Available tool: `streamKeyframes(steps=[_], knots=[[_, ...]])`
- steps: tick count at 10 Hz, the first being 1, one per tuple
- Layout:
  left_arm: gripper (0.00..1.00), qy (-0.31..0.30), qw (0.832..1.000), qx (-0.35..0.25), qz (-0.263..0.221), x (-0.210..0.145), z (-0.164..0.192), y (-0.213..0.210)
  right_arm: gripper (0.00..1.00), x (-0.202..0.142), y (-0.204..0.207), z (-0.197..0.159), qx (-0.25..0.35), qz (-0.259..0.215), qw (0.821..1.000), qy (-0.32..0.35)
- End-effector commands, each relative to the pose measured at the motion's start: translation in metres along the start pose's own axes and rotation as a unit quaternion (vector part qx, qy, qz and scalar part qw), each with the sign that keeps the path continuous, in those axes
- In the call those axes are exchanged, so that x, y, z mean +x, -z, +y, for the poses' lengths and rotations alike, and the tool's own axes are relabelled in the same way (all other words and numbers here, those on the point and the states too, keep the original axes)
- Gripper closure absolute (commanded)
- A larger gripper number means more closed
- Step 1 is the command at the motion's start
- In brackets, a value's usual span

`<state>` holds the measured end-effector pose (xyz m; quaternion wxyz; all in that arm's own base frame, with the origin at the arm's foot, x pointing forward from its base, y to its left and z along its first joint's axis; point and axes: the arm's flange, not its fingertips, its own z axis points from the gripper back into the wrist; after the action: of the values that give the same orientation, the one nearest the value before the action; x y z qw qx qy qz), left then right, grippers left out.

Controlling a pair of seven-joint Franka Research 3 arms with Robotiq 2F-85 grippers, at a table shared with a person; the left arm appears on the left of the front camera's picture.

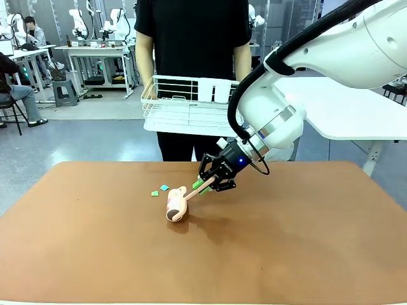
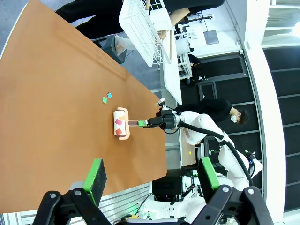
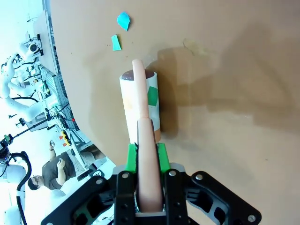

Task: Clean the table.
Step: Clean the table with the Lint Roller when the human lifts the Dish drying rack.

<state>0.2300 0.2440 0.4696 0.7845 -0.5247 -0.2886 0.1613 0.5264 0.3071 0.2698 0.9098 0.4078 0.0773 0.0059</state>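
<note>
Right tool (image 1: 205, 185) was clamped narrow on the pink handle (image 3: 143, 140) of a lint roller (image 1: 176, 206), green pads either side of it. The roller head lay on the terracotta tabletop (image 1: 305, 241), roughly mid-table and slightly toward the far edge, just ahead of and below the tool's fingertips. The tool itself was angled down, just above the surface and not touching it. One green scrap (image 3: 153, 95) was stuck on the roller sleeve. Two loose paper scraps, teal (image 1: 165, 188) and green (image 1: 154, 193), lay on the tabletop just past the roller head, apart from it. Left tool (image 2: 152, 168) was spread wide, holding nothing, raised beyond the right table edge, well away from the roller. A person at the far side held a white wire basket (image 1: 191, 101) off the tabletop.
</note>
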Motion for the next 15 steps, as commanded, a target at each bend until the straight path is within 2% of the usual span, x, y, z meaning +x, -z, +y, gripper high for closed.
streamKeyframes(steps=[1, 3, 4, 6, 9, 10, 12, 15], knots=[[0.0, 0.008, 1.0, -0.01, -0.001, 0.002, 0.0, -0.003, 0.79, -0.006, -0.009, -0.014, 0.01, -0.035, 0.999, 0.005], [0.0, 0.008, 1.0, -0.01, -0.001, 0.002, 0.0, -0.003, 0.79, -0.019, -0.062, -0.005, 0.051, -0.077, 0.996, -0.005], [0.0, 0.008, 1.0, -0.01, -0.001, 0.002, 0.0, -0.003, 0.79, -0.029, -0.087, -0.006, 0.055, -0.081, 0.995, -0.019], [0.0, 0.008, 1.0, -0.01, -0.001, 0.002, 0.0, -0.003, 0.79, -0.037, -0.131, -0.012, 0.046, -0.098, 0.993, -0.034], [0.0, 0.008, 1.0, -0.01, -0.001, 0.002, 0.0, -0.003, 0.79, -0.036, -0.205, -0.02, 0.0, -0.091, 0.995, -0.051], [0.0, 0.008, 1.0, -0.01, -0.001, 0.002, 0.0, -0.003, 0.79, -0.028, -0.223, -0.022, -0.008, -0.068, 0.996, -0.061], [0.0, 0.008, 1.0, -0.01, -0.001, 0.002, 0.0, -0.003, 0.79, -0.015, -0.252, -0.026, -0.039, -0.061, 0.996, -0.059], [0.0, 0.008, 1.0, -0.01, -0.001, 0.002, 0.0, -0.003, 0.79, -0.001, -0.27, -0.039, -0.036, -0.07, 0.995, -0.059]])
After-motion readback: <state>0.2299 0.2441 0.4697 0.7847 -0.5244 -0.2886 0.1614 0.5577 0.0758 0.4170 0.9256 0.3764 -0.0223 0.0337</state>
